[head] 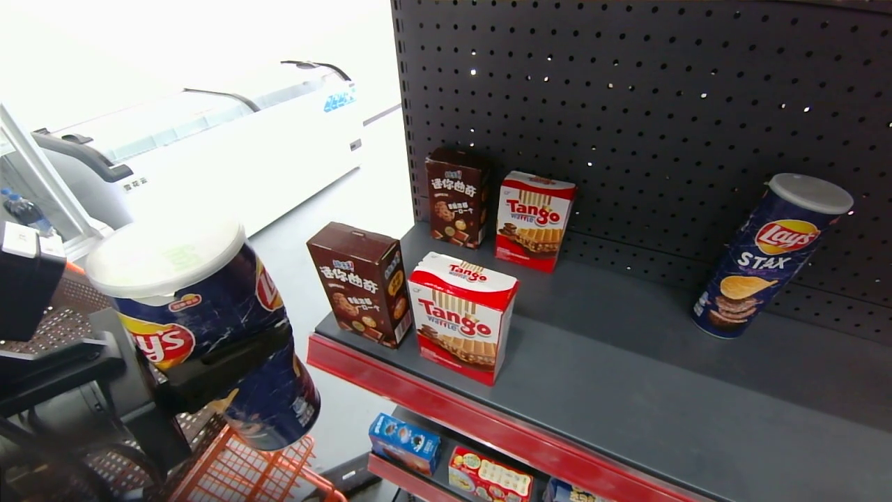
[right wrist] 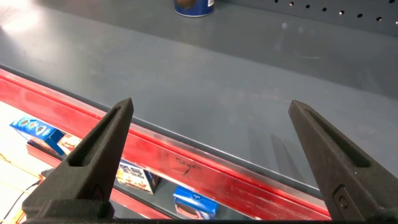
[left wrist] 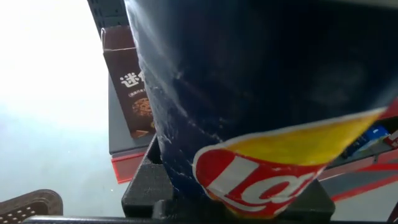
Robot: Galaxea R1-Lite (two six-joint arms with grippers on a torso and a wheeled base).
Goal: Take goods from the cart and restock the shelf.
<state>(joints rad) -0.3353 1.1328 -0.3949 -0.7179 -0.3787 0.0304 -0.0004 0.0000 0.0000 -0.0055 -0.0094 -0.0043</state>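
Holding: left gripper (head: 212,366) is clamped round a dark blue cylindrical chip can with a white plastic lid (head: 202,307), over the orange wire cart (head: 244,467), left of the shelf.
Right gripper (right wrist: 211,155): fingers spread wide, gripping nothing, above the grey metal shelf board (head: 627,390).
Shelf stock: second blue chip can (head: 770,258) by the black pegboard (head: 627,104); brown cardboard boxes (head: 362,282) and red-and-white wafer boxes (head: 463,314) at its left end.

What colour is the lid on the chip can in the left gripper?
Whitish lid on the chip can; best in the head view.
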